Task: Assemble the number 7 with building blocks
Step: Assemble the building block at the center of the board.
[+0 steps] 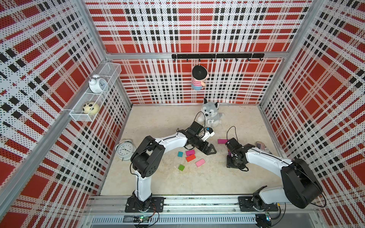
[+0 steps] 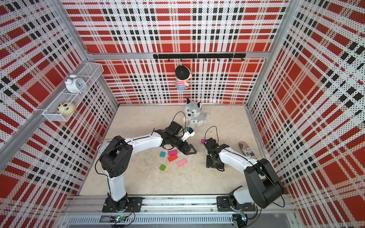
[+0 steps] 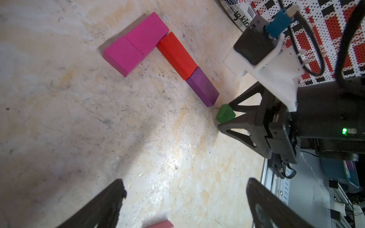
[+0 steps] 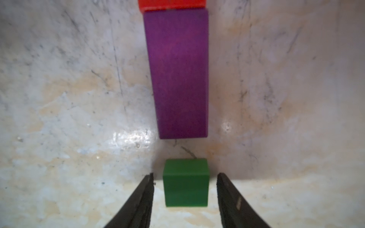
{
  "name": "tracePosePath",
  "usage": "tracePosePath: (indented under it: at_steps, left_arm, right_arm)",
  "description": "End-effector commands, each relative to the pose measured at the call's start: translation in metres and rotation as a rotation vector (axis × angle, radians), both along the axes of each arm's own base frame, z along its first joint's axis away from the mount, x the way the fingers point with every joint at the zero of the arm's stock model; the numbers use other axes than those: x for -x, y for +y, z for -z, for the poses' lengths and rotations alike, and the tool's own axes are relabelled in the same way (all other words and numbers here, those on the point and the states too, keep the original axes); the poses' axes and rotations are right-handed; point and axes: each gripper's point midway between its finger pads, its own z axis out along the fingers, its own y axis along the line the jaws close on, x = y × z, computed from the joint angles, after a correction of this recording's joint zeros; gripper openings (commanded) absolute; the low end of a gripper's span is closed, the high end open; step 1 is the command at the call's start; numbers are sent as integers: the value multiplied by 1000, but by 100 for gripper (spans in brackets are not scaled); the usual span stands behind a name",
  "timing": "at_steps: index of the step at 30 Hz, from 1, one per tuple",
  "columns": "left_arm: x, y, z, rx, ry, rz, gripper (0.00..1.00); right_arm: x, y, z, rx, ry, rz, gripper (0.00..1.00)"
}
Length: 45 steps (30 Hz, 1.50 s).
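In the left wrist view, two magenta blocks point(image 3: 136, 43) lie end to end, and a red block point(image 3: 177, 55) and a purple block point(image 3: 203, 86) run on from them at an angle. A small green block point(image 4: 185, 183) sits just past the purple block point(image 4: 177, 73). My right gripper point(image 4: 185, 174) is open and straddles the green block with a gap on each side. My left gripper point(image 3: 185, 180) is wide open over bare floor. Loose teal point(image 1: 180, 154), magenta point(image 1: 190, 152), red point(image 1: 190, 158), pink point(image 1: 200, 162) and green point(image 1: 181, 167) blocks lie beside the left gripper point(image 1: 212, 150).
A plush dog point(image 1: 210, 115) sits at the back of the floor. An alarm clock point(image 1: 124, 150) lies by the left wall and a flag-printed object point(image 1: 261, 147) by the right wall. A wire shelf point(image 1: 94, 92) and a hanging doll point(image 1: 198, 78) are on the walls.
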Motion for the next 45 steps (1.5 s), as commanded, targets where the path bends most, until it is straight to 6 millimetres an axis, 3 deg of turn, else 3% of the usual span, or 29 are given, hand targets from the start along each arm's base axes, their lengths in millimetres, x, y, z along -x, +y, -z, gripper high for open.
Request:
tracePosePath:
  at_steps: [1,5,12,27,45]
  left_arm:
    - [0,-1,3,4,2,17,98]
    - [0,0,4,1,6,15,98]
    - [-3,4,6,-9,2,2,98]
    - [-13,11,6,-15,-3,-20,98]
    - [-15,13,6,-14,-1,-22,98]
  right_arm:
    - [-7,0,-15,-10,-37,20,55]
    - [-4,-2,-13,0,-20,11,49]
    - [2,-2,-4,9,21,1,47]
    - [-6,0,0,28,27,-14,38]
    - [-15,-7,3,52,42,-13,37]
